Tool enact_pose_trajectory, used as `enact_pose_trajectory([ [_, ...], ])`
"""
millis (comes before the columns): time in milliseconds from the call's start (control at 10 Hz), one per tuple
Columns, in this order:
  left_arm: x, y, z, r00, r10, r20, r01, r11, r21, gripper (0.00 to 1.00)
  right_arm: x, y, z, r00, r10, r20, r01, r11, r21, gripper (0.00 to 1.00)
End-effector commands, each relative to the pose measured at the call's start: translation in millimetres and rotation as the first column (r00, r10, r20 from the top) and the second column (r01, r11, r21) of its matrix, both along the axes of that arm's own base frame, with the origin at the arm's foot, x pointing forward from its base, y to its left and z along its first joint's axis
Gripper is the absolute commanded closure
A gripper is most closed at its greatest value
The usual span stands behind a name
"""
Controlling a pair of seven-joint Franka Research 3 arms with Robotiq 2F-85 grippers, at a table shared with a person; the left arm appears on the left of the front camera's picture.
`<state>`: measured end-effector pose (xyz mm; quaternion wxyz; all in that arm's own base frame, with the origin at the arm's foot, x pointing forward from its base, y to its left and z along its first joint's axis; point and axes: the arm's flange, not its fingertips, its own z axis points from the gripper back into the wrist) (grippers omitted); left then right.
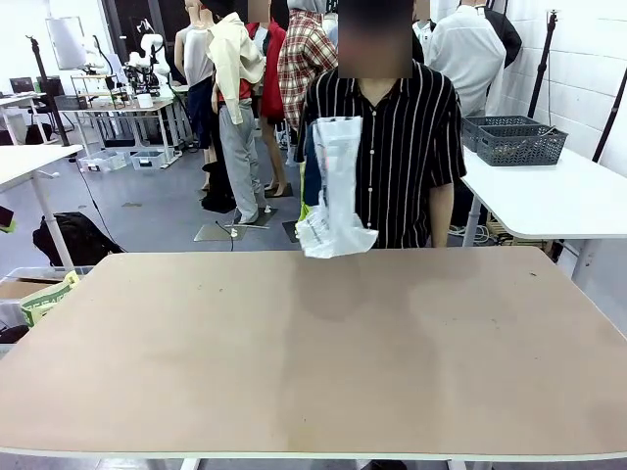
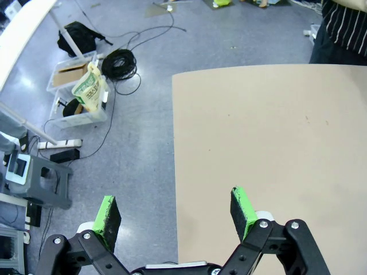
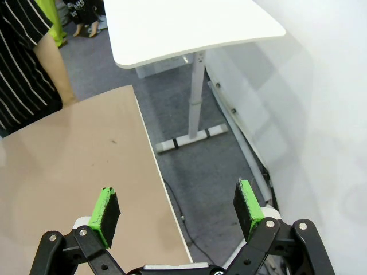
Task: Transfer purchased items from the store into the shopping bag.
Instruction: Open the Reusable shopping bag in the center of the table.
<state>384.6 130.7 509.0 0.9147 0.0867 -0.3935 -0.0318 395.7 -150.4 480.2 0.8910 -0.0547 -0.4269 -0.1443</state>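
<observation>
A person in a striped shirt (image 1: 411,147) stands at the far side of the brown table (image 1: 313,343) and holds up the shopping bag (image 1: 333,196), a crumpled translucent bag, in front of the chest above the table's far edge. The purchased items are out of view. Two dark grey lattice baskets (image 1: 514,139) stand on a white side table at the back right; I cannot tell whether either is the store. My left gripper (image 2: 175,207) is open and empty over the table's left edge (image 2: 173,172). My right gripper (image 3: 176,200) is open and empty over the table's right edge (image 3: 155,172).
The white side table (image 3: 183,23) stands close beside the brown table's right end. On the floor to the left are a clear bin with cardboard (image 2: 77,97), coiled cables (image 2: 117,63) and a grey stool (image 2: 34,177).
</observation>
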Motion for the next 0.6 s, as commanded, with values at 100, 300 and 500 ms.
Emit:
enact_pose_trajectory([
  [100, -1.0, 2.7, -0.2, 1.000, 0.002, -0.002, -0.002, 1.000, 0.006, 0.00, -0.8, -1.8, -2.2, 1.000, 0.004, -0.013, -0.004, 1.000, -0.006, 0.00],
  [300, -1.0, 2.7, -0.2, 1.000, 0.002, -0.002, -0.002, 1.000, 0.006, 0.00, -0.8, -1.8, -2.2, 1.000, 0.004, -0.013, -0.004, 1.000, -0.006, 0.00],
  [500, -1.0, 2.7, -0.2, 1.000, 0.002, -0.002, -0.002, 1.000, 0.006, 0.00, -0.8, -1.8, -2.2, 1.000, 0.004, -0.013, -0.004, 1.000, -0.006, 0.00],
])
